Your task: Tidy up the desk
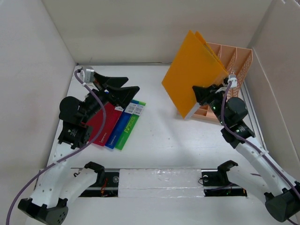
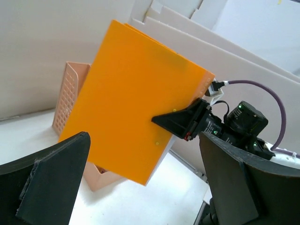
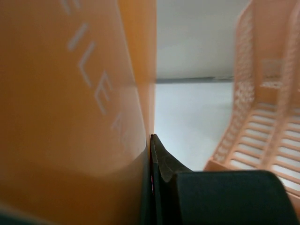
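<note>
- The left gripper point(image 1: 131, 85) hangs over the far-left part of the desk point(image 1: 173, 140) with its two fingers spread wide apart and nothing between them.
- Under and just near of it, three flat folders lie side by side on the tabletop, angled alike: a red folder point(image 1: 104, 123) on the left, a blue folder point(image 1: 120, 126) in the middle, and a green folder point(image 1: 130, 129) on the right. Their long edges touch or overlap slightly.
- The desk is the white tabletop boxed in by white walls; its middle lies between the folders and the rack.
- Right of centre, an orange folder point(image 1: 194, 70) is held tilted in the air – the right gripper point(image 1: 206, 91) is clamped on its near-right edge, one finger pressed flat against the cover.
- At the far right, a peach file rack point(image 1: 240, 60) stands by the wall, partly hidden behind the orange folder. Whether the folder's lower corner touches the rack is unclear.
</note>
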Robot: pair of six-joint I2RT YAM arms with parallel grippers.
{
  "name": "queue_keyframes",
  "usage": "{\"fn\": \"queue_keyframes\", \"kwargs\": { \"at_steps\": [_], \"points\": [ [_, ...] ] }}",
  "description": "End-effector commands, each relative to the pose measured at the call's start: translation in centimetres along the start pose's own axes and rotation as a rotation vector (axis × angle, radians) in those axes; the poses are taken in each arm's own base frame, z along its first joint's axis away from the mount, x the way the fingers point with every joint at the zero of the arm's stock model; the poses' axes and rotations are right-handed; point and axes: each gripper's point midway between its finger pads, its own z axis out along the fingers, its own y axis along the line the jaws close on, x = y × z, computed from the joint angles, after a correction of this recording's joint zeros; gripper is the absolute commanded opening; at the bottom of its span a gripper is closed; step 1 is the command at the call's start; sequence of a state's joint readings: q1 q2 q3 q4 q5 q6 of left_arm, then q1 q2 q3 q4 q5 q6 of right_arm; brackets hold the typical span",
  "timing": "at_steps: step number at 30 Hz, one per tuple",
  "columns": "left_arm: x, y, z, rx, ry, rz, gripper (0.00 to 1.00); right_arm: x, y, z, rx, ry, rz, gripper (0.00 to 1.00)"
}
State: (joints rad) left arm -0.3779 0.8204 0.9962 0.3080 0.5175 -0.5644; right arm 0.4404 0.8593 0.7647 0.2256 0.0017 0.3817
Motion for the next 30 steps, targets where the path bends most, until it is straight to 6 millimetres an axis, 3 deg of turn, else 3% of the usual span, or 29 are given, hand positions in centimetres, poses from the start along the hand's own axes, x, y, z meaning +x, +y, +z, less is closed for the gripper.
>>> {"fn": "queue_keyframes", "kwargs": {
  "at_steps": [1,4,8,12,17,21,24,30],
  "points": [
    [-0.4,-0.5,0.3,0.023,-0.002,-0.019,0.99,-9.0,-3.0,-1.9,0.257,-0.269,-0.054,0.0],
    [1.5,-0.7,1.2,0.078,0.089,-0.086,0.99,-10.6,-6.7,-3.6,0.496,-0.333,-0.048,0.0],
    [2.2,-1.2,1.3,0.113,0.131,-0.123,0.99,-12.4,-9.6,-5.4,0.672,-0.401,-0.051,0.0],
    [1.9,-1.4,1.1,0.12,0.111,-0.106,0.99,-14.9,-11.3,-6.5,0.791,-0.448,-0.067,0.0],
    [1.5,-0.9,0.8,0.08,0.091,-0.073,0.99,-18.0,-11.3,-7.2,0.811,-0.446,-0.099,0.0],
    [1.5,-0.8,0.8,0.071,0.092,-0.071,0.99,-17.9,-11.3,-6.6,0.75,-0.362,-0.192,0.0],
    [1.3,-1.6,0.5,0.102,0.094,-0.07,0.99,-16.6,-10.9,-4.8,0.643,-0.273,-0.255,0.0],
    [1.0,-1.9,0.2,0.106,0.08,-0.058,0.99,-14.7,-12.9,-3.2,0.597,-0.171,-0.301,0.0]
  ]
}}
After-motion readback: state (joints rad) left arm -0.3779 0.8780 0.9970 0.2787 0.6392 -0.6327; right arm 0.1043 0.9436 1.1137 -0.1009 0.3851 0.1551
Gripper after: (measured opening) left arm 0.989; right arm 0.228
